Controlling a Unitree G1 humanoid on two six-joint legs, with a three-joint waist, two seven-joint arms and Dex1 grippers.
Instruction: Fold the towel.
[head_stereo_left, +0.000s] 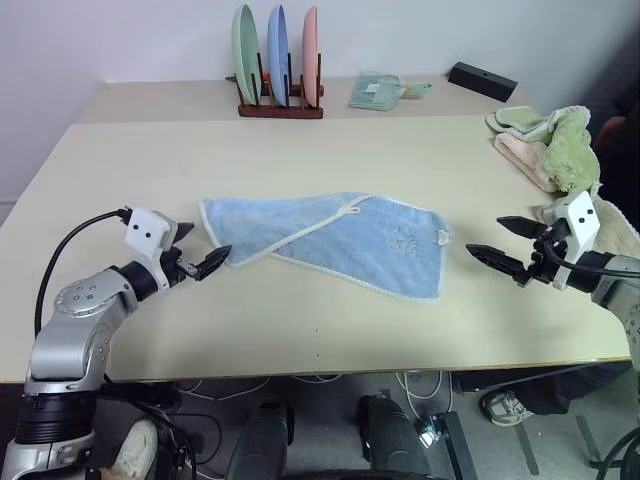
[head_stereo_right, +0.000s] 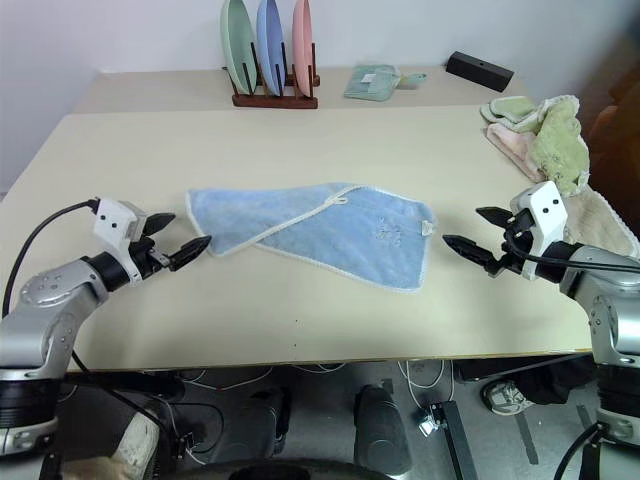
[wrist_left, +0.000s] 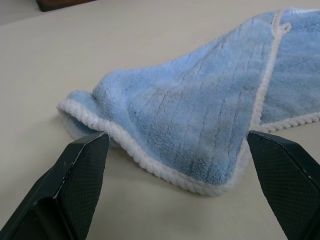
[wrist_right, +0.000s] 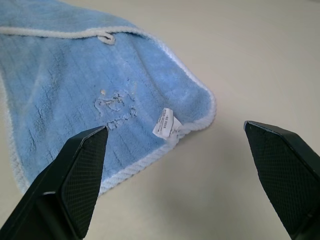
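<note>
The left gripper (head_stereo_left: 197, 255), fingers spread, hangs just beside the left end of the light blue terry towel (head_stereo_left: 340, 240), lying partly folded mid-worktop (head_stereo_left: 300, 330). The right gripper (head_stereo_left: 503, 248) (also spread) faces its tagged corner. Likely next: pinching both ends.

The towel (head_stereo_left: 330, 240) lies on the table (head_stereo_left: 300, 320) between both grippers.
</note>
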